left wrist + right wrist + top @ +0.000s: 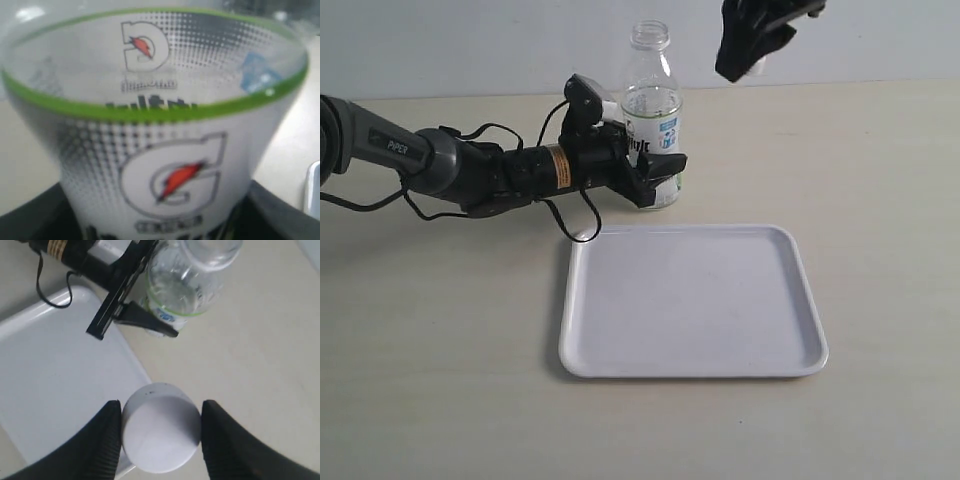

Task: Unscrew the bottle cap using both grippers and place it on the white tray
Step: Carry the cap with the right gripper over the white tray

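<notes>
White plastic, smooth and stiff: the bottle cap is a short round disc. The right tool is clamped on its side wall between two ribbed black fingers. The exterior view shows this tool high above the desk, up and to the right of the bottle, whose threaded neck stands open.

The cap probably weighs almost nothing and will not crush, but its wall is slick and shallow. Holding it straight across the widest part, as here, is the safest grip, since an off-centre pinch could squirt it out.

The bottle is slim, clear, thin-walled plastic and looks fairly full, which would make it heavier and less easy to tip. The left tool is closed around its lower body over the printed label, keeping it upright.

The white tray lies flat on the desk just in front of the bottle. It is glossy and hard, squarish with rounded corners and a low raised rim. A cap dropped from any height would likely bounce or roll on it, so a low, gentle release seems wise.
</notes>
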Controlling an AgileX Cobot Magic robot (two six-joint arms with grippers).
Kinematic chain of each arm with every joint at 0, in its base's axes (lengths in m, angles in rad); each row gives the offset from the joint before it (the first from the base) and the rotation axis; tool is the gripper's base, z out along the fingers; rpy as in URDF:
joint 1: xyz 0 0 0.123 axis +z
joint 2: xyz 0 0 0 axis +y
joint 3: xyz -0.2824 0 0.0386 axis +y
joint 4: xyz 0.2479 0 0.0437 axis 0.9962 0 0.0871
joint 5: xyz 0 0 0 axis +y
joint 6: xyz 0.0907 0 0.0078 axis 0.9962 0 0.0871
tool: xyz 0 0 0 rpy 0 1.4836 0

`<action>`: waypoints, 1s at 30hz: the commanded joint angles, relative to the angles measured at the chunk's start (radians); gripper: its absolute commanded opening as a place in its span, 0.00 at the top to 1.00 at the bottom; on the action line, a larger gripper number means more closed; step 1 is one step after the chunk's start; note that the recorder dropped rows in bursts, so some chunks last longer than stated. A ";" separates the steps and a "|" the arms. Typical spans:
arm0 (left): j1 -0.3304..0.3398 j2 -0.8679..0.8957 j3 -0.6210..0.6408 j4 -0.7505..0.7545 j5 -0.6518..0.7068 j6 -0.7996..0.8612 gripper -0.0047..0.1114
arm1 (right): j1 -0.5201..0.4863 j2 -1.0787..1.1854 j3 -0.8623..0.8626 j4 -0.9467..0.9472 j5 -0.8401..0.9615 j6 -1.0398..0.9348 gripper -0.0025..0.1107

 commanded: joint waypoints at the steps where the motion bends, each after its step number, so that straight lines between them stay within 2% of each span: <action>1: 0.002 0.000 -0.005 -0.002 0.005 0.012 0.96 | -0.001 -0.027 0.114 0.025 -0.002 0.006 0.98; 11: 0.002 0.000 -0.005 0.002 0.001 0.014 0.96 | -0.001 -0.011 0.324 0.074 -0.006 0.006 0.98; 17: 0.002 0.000 -0.005 0.002 -0.001 0.014 0.96 | 0.052 0.013 0.437 0.088 -0.127 0.035 0.98; 24: 0.002 0.000 -0.005 0.011 -0.001 0.014 0.96 | 0.151 0.086 0.458 0.086 -0.211 0.082 0.98; 30: 0.002 0.000 -0.005 0.011 -0.001 0.014 0.96 | 0.198 0.160 0.458 0.060 -0.304 0.142 0.98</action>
